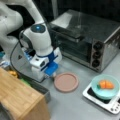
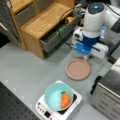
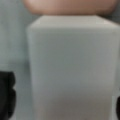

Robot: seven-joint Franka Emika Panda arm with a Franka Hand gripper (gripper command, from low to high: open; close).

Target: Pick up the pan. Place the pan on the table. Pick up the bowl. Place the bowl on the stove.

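Wrist view shows the pan's white handle filling the picture, with the pink pan rim at the top edge and the end effector's dark fingertips well apart at either side, not touching the handle. Both front views show the end effector low over the grey counter, right at the pan's edge; the pan lies flat on the counter. The light teal bowl, holding an orange, green-tipped food piece, sits on the small white stove. A steel toaster oven stands near the pan, and a wooden cabinet stands beside the arm.
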